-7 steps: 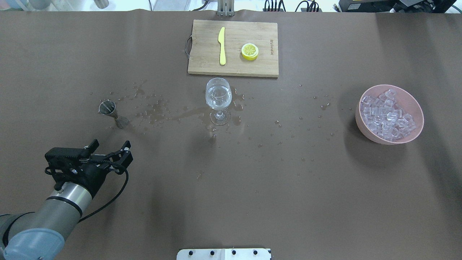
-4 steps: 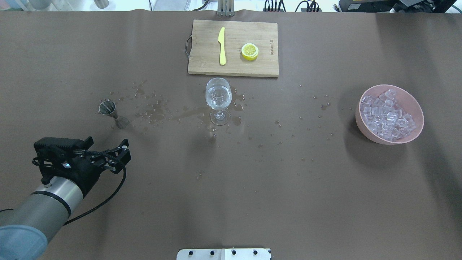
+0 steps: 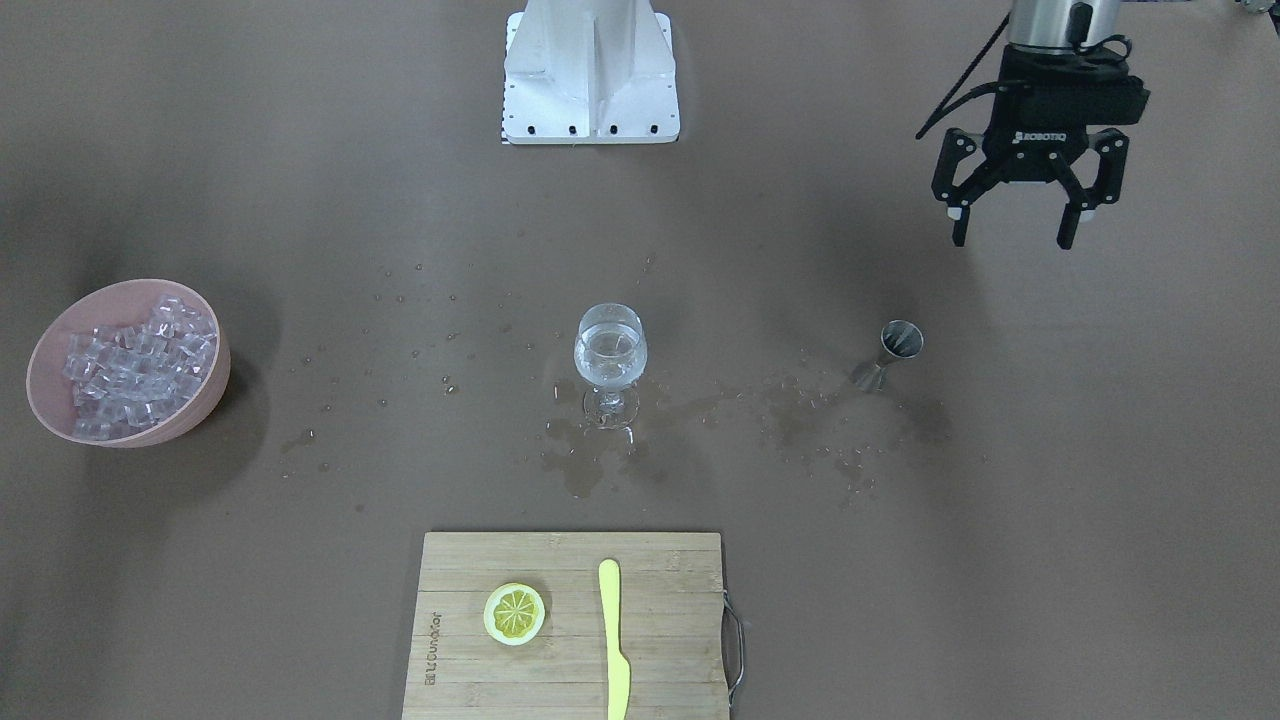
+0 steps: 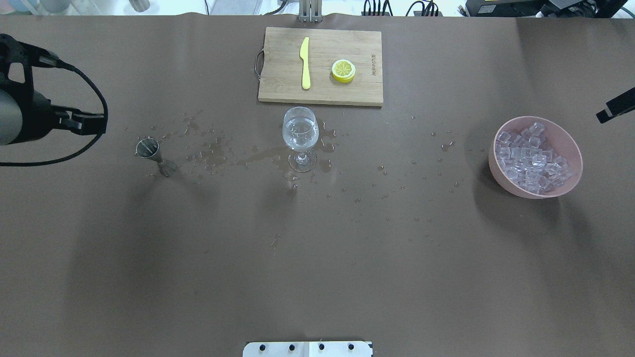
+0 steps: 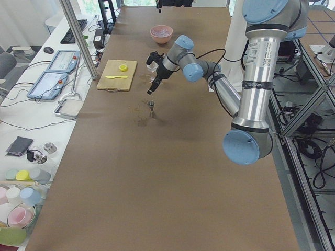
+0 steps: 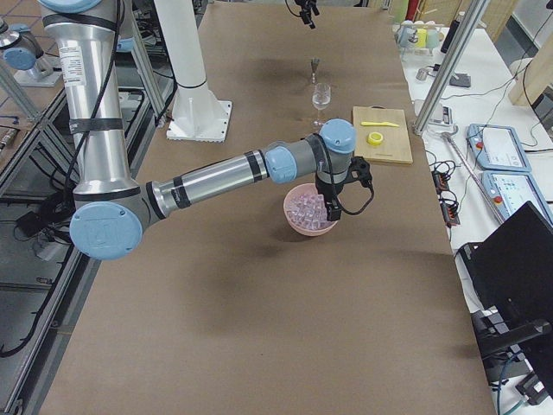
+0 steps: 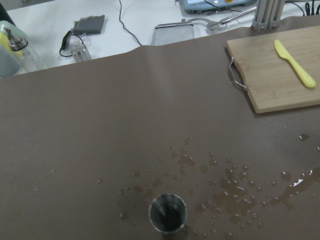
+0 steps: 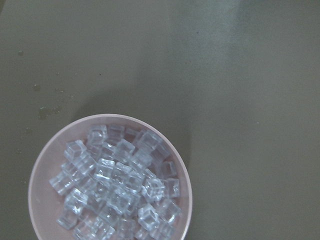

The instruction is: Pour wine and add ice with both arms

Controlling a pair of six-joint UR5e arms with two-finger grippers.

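Left of the wine glass [image 3: 610, 358], on the robot's own left side, you've got the left gripper [image 3: 1012, 235] hanging in the air, fingers spread wide with nothing between them. It is above and near the steel jigger [image 3: 893, 350], which stands upright on the table. My read: the measure is parked well clear of the glass so the pouring side is done with. The wine [image 4: 299, 136] sits inside that glass, a small clear pool. Spilled drops [image 3: 800, 410] lie round its foot and on toward the jigger. Right of the glass and well apart, the right gripper [image 6: 333, 207] hovers over the pink bowl [image 4: 497, 173] of ice [image 4: 533, 156], and its wrist camera looks straight down on the cubes. That looks like a line-up for the first scoop. Its fingers are wide open. Beyond the glass, away from the robot's base, the cutting board [image 4: 283, 74] carries the yellow knife [image 4: 304, 62] and the lemon slice [image 4: 343, 70], both out of either arm's way. The count: two arms, one glass, one jigger, one bowl, one board, one knife, one slice, and ice cubes too many to number.
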